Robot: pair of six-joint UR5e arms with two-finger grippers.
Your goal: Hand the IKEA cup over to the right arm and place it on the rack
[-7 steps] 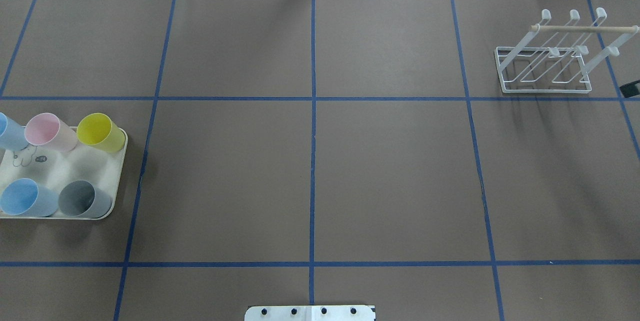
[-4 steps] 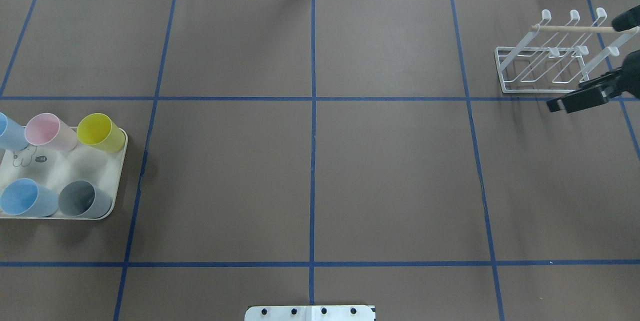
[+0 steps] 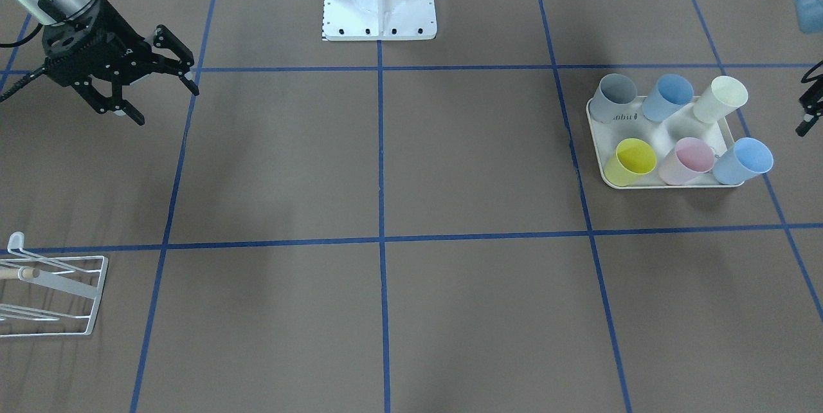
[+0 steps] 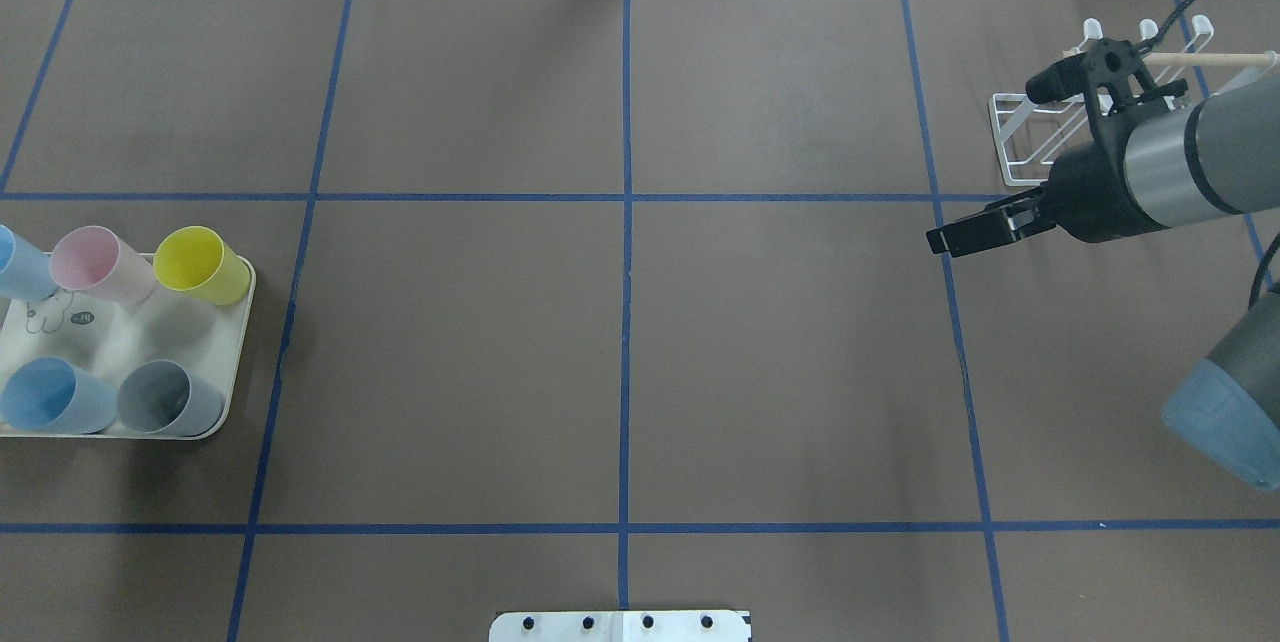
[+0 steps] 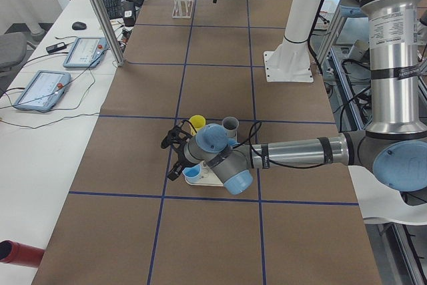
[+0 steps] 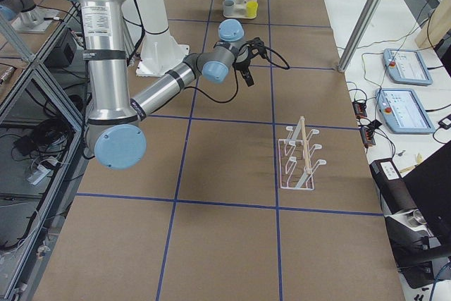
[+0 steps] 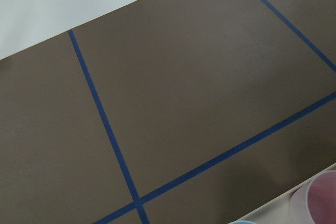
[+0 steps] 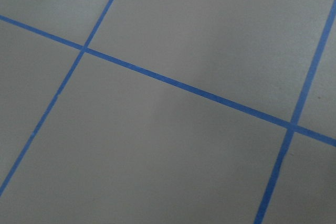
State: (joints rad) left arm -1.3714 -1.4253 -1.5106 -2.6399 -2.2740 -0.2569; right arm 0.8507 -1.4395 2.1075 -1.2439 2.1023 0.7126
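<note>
Overhead exterior view puts the IKEA cups (image 4: 200,262) upright on the cream tray (image 4: 120,332), far from the right gripper (image 3: 166,104), which gapes empty near the rack (image 4: 1025,132). Nearer is the left gripper (image 5: 175,157), by the tray; its jaws stand wide open.

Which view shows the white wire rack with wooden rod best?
Exterior right: the white wire rack stands whole, unobstructed. Overhead, the silver-grey right arm covers part; front-facing crops it; exterior left shows it tiny; wrist views miss it.
</note>
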